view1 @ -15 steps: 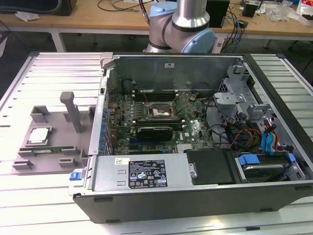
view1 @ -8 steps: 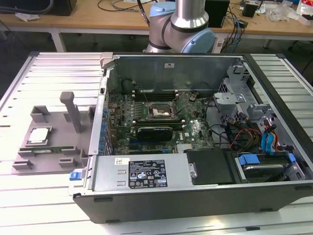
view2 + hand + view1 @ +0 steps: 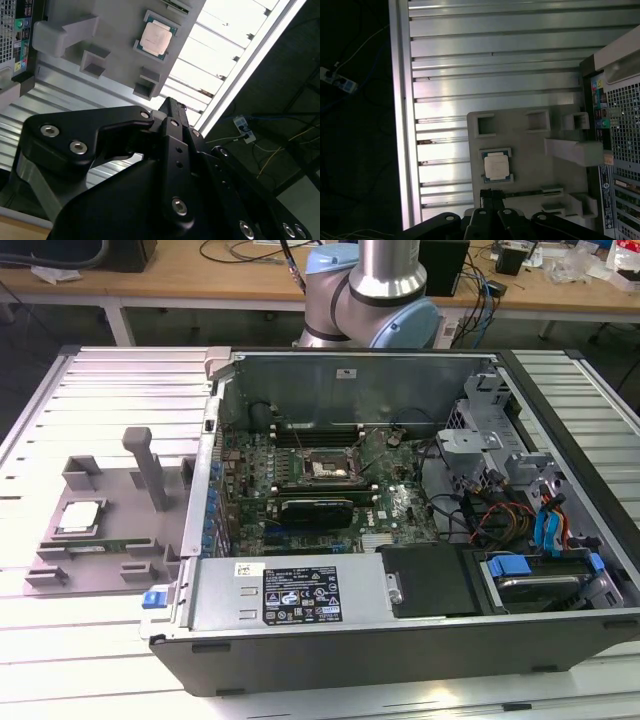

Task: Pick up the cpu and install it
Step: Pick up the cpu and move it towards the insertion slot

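Note:
The cpu (image 3: 80, 517), a small square chip with a silver-grey top, lies flat in a recess of the grey fixture (image 3: 120, 502) on the exterior view's left, outside the computer case. Both wrist views look down on the cpu (image 3: 156, 35) (image 3: 497, 166) from well above. My gripper (image 3: 168, 104) (image 3: 491, 194) is shut with nothing in it, and its black tip hangs in the air short of the chip without touching it. The black socket frame (image 3: 325, 468) sits on the motherboard (image 3: 390, 508) inside the open case.
The open computer case (image 3: 400, 640) takes up the middle and the exterior view's right, with cables, drive bays and a black card inside. The fixture carries an upright grey post (image 3: 150, 465) and a thin green stick (image 3: 100, 545). The ribbed metal table (image 3: 495, 50) surrounds it, and the arm's base (image 3: 380, 290) stands behind the case.

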Controlling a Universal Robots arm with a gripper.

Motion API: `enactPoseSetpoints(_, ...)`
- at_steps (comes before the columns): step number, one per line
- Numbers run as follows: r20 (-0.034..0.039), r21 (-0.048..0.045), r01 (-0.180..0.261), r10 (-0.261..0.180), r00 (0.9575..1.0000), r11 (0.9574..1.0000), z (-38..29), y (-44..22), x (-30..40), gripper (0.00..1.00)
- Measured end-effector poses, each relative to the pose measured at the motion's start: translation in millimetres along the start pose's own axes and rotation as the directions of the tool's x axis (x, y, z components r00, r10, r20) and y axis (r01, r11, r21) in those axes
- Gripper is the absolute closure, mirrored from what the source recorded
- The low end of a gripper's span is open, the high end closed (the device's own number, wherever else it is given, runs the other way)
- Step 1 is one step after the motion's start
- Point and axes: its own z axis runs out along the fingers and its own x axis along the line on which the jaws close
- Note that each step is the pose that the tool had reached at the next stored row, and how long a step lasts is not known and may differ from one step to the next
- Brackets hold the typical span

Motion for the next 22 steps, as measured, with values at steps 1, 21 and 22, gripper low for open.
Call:
enactPoseSetpoints(1,0.0001,-0.0001,0.000,0.000,1.0000,1.0000,0.1,0.0,0.1,0.89)
enactPoseSetpoints(21,0.0049,0.0659,0.002,-0.002,1.0000,0.9978,1.2,-0.1,1.1,0.46)
enactPoseSetpoints(22,0.0049,0.0660,0.002,-0.002,1.0000,0.9978,1.3,0.0,1.1,0.46)
